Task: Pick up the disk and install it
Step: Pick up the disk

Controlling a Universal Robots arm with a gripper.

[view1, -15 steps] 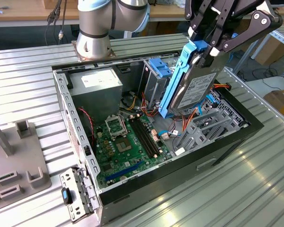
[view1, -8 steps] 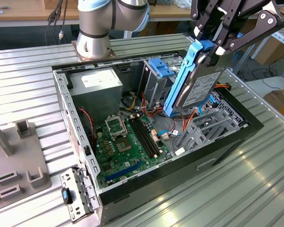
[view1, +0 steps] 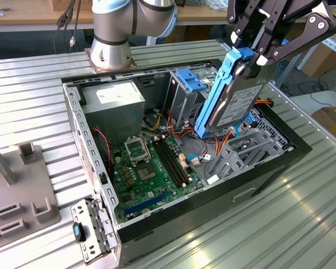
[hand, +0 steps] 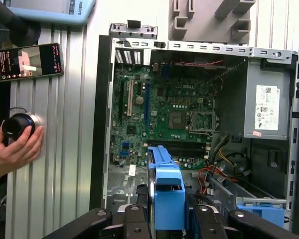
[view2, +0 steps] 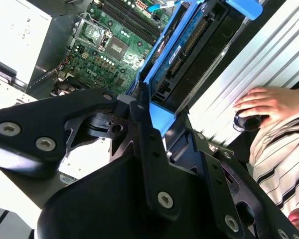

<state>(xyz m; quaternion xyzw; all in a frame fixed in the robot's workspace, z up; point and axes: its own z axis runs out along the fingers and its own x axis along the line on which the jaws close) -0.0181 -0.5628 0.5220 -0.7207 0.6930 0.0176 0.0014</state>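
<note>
My gripper [view1: 251, 56] is closed down narrow on the top end of the disk [view1: 234, 103], gripping its blue carrier frame. The drive hangs from the jaws on edge, slightly tilted. I judge the pick-up done and the carry to the bay in hand.

Below the jaws, the disk's lower end hangs by the orange wires [view1: 231, 136] inside the open computer case [view1: 252, 188], not seated in anything I can make out. Just beside it stands the drive cage [view1: 186, 95] with its blue latch. Seating calls for squaring the carrier to its slot and keeping those wires from under it. Which slot, I cannot tell.

Farther off lie the motherboard [view1: 151, 171] and the power supply [view1: 115, 103]. Beyond the case, a person's hand [hand: 15, 147] rests on a knob [hand: 17, 124].
</note>
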